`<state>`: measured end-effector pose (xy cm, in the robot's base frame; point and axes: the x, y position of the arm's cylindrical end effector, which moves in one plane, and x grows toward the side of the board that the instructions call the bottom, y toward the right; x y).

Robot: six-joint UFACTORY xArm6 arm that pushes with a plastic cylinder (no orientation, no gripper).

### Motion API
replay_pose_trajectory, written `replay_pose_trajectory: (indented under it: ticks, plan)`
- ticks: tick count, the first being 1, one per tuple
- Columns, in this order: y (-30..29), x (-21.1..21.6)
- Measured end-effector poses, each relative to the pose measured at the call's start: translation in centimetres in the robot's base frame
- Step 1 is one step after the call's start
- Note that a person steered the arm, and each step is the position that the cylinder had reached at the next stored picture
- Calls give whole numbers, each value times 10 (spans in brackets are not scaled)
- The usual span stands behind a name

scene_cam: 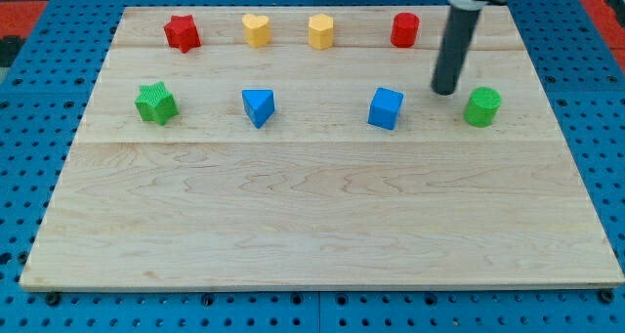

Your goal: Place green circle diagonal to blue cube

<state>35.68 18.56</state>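
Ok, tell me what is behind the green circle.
Behind the green circle, toward the view's top, only bare board shows. My tip stands just up-left of it, apart from it, and the red cylinder lies further back-left. Whatever board the rod covers cannot be seen.

**Eight blocks in two rows on the desk**

The pale wooden desk (322, 226) carries a top row, from the view's left: red star block (182, 32), yellow heart block (256, 28), yellow hexagonal block (321, 30), red cylinder block (405, 29). Below: green star block (155, 104), blue triangular block (258, 106), blue cube (386, 108), green circle (481, 107).
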Motion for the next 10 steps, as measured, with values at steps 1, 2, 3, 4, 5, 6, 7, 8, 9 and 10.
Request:
replay_pose_trajectory:
  ticks: [1,2,3,4,5,6,7,8,9,10]
  plan:
    - [15,52]
    - [-21,123]
    - [-30,80]
    - [0,65]
    - [15,149]
    - [-16,153]
    - [-20,73]
    - [92,119]
    - [78,157]
    - [5,154]
